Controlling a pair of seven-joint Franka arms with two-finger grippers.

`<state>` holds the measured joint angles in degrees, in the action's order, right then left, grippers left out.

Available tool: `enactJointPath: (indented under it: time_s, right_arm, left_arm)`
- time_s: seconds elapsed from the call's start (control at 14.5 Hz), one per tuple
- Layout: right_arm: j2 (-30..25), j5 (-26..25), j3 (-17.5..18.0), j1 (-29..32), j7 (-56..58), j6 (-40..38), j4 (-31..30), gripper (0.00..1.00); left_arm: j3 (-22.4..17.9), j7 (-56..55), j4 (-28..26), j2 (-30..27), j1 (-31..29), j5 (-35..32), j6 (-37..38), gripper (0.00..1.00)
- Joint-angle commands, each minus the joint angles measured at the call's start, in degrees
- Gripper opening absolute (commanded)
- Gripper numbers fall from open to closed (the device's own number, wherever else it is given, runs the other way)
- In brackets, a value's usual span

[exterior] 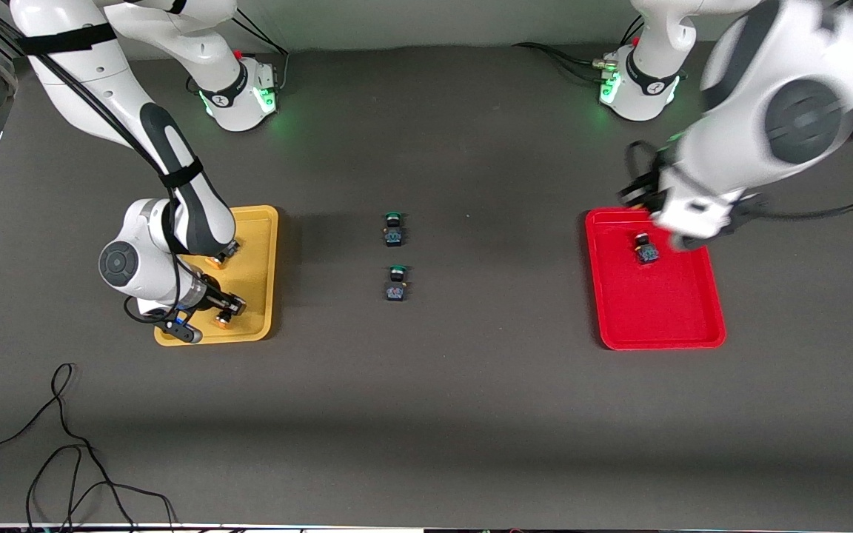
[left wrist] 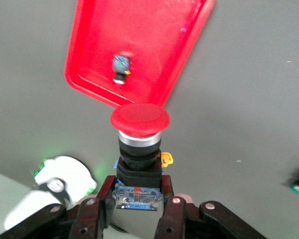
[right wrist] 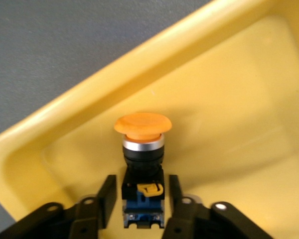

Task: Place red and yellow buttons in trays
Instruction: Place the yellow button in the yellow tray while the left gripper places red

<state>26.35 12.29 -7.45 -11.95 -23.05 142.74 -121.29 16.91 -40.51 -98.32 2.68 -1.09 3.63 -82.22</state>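
My left gripper pinches a red button by its body, cap pointing out past the fingertips toward the red tray. The right gripper stands narrowly parted around a yellow button in the yellow tray.

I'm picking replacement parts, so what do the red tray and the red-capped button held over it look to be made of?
The red tray looks like moulded plastic with a fairly glossy finish: light glints along its rounded raised rim. The red-capped button in the left pincer seems to have a smooth matte plastic cap, a shiny, probably metal collar ring beneath it, and a black plastic-looking body.
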Motion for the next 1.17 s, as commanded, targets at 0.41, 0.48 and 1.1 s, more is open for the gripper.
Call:
enactJointPath:
  time_s: [0.41,0.48,1.1]
  right_arm:
    - [-25.5,0.6,0.2,-1.3,3.3,-13.2,-0.6,1.00]
    - [-28.8,0.6,0.2,-1.1,6.4,-15.2,-0.5,1.00]
    - [-44.4,-9.7,2.1,4.4,18.3,-41.3,7.9,1.00]
  left_arm:
    - [-0.7,10.5,-11.2,20.6,-8.1,-1.3,-28.9,0.00]
    - [-1.3,10.5,-11.2,22.6,-8.1,-1.6,-31.0,0.00]
    - [-3.6,10.4,-11.1,20.8,-7.9,-4.6,-30.0,0.99]
